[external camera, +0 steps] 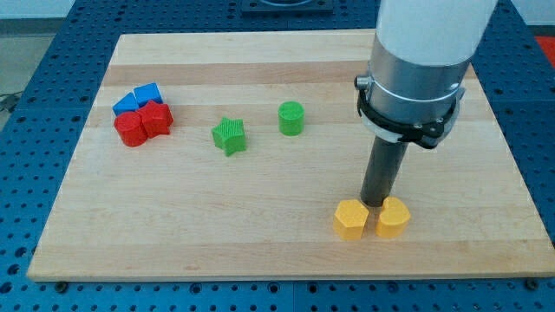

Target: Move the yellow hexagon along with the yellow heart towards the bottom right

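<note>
The yellow hexagon [350, 219] and the yellow heart [393, 217] lie side by side near the view's bottom, right of centre, almost touching. My tip [375, 204] stands just above the gap between them, close to or touching both blocks. The dark rod rises from there into the arm's white and grey body [414, 78] at the view's upper right.
A green star [230, 135] and a green cylinder [291, 118] sit mid-board. Two blue blocks [139, 98] and two red blocks [144, 122] cluster at the upper left. The wooden board [277, 251] ends just below the yellow blocks.
</note>
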`<state>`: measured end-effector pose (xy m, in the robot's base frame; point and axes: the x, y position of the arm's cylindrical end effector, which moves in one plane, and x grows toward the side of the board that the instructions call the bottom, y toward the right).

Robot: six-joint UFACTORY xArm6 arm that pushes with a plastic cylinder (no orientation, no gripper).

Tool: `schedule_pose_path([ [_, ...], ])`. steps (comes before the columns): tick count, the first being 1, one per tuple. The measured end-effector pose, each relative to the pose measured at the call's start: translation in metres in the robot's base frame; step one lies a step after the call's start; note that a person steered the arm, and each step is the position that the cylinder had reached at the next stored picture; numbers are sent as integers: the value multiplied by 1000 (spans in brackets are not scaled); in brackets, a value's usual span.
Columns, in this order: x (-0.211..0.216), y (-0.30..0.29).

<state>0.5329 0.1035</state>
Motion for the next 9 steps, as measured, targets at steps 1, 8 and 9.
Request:
schedule_pose_path([
  [1,-20,-27],
  [8,-1,-17],
  [9,10,-16],
])
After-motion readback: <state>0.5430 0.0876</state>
